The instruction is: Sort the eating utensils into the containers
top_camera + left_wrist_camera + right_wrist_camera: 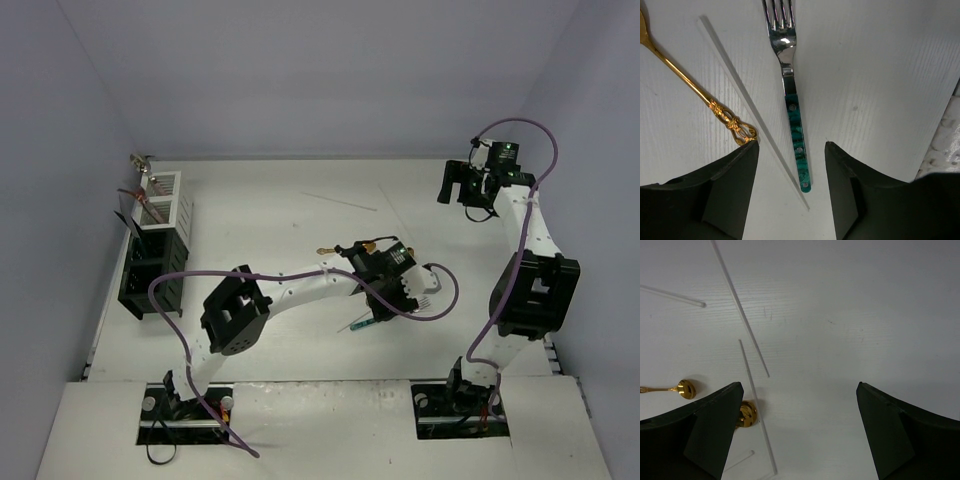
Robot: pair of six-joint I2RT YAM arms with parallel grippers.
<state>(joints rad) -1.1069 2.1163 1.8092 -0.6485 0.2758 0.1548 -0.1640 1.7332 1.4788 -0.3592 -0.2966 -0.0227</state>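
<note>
Fork's place: The teal-handled fork [796, 125] lay flat on the table [880, 75], near its middle and well apart from the containers [155, 240] ranged along the far-left edge.
Fork to fingers: In the left wrist view the handle ran up the gap between the left fingers [735, 170], roughly midway, with bare table showing on each side of it.
Long axis: It lay along the wrist's line of sight and across the closing line, so by my reckoning the fingers would have met the handle on its two long sides.
Pointing: Tines pointed away from the wrist, and the handle's butt end was nearest to it.
Left fingers: They were apart, straddling the handle and clamped on nothing. Whether their tips touched the table could not be told.
Neighbours: A clear stick [747, 107] lay aslant inside the same gap, nearing the fork's butt end. A gold spoon [690, 82] ended just beside the left-hand fingertip.
Risk judged: Closing there might have caught the stick along with the fork.
Nearer arm: The left arm was directly over the fork. The right fingers [710, 415] hung spread wide and empty at the far right, above other sticks.
</note>
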